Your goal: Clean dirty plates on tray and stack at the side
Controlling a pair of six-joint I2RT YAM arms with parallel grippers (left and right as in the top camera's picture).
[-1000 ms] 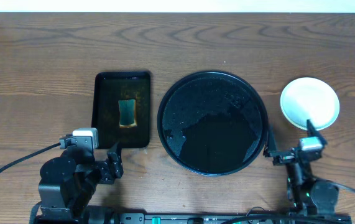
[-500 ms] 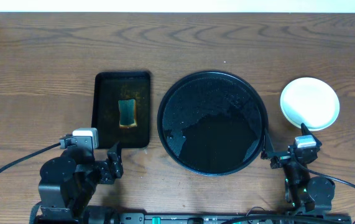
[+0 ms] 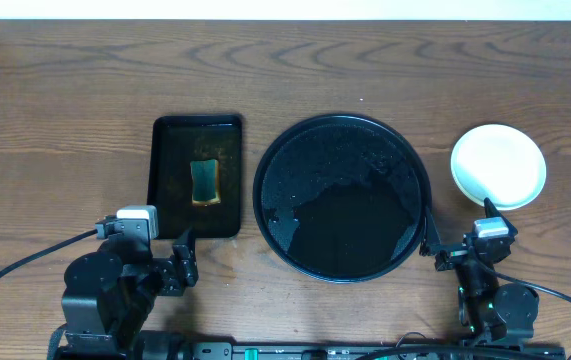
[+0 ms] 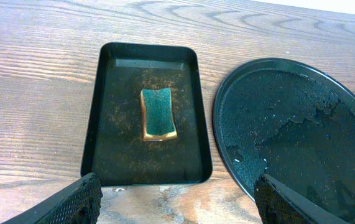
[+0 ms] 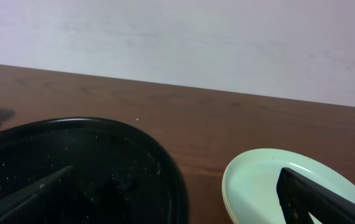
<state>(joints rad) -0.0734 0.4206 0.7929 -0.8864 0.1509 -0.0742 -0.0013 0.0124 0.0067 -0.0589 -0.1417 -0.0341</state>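
The large round black tray (image 3: 342,197) lies in the middle of the table, wet and with no plates on it; it also shows in the left wrist view (image 4: 301,130) and right wrist view (image 5: 78,168). The plates (image 3: 498,165) sit stacked to its right, pale mint-white on top, a yellowish rim showing beneath in the right wrist view (image 5: 276,186). My left gripper (image 3: 180,262) is open and empty near the front edge, below the small tray. My right gripper (image 3: 460,245) is open and empty, low between the round tray and the stack.
A small rectangular black tray (image 3: 197,176) with a green sponge (image 3: 205,182) stands left of the round tray; both show in the left wrist view (image 4: 146,112). A white wall runs behind the table's far edge.
My right arm has stayed by the plate stack. The left arm, tray and plates have not moved.
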